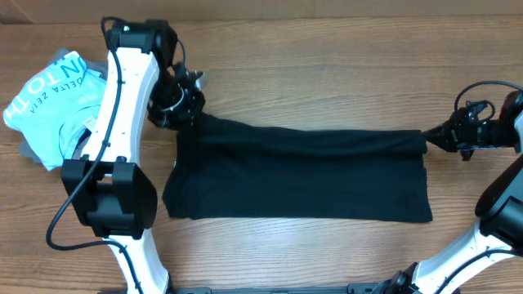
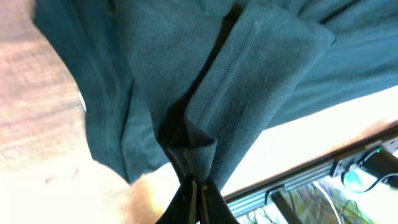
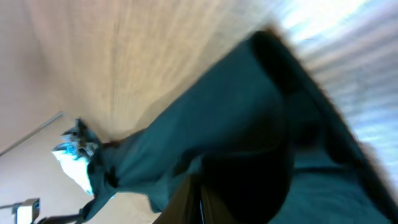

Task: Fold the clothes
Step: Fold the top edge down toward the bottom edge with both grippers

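The clothes are one black T-shirt (image 1: pixel 302 175), lying as a long band across the middle of the wooden table (image 1: pixel 327 49). My left gripper (image 1: pixel 189 110) is shut on its far left corner, and in the left wrist view the fabric (image 2: pixel 249 81) bunches into the closed left gripper (image 2: pixel 199 194). My right gripper (image 1: pixel 431 139) is shut on the far right corner. The right wrist view is blurred, with the cloth (image 3: pixel 205 137) running down into the closed right gripper (image 3: pixel 200 202). The far edge is stretched between the two grippers.
A light blue shirt with white lettering (image 1: pixel 49 94) lies at the far left on a grey garment (image 1: pixel 33 151). The left arm's base (image 1: pixel 189 288) stands left of the shirt. The right arm (image 1: pixel 498 216) stands at the right edge.
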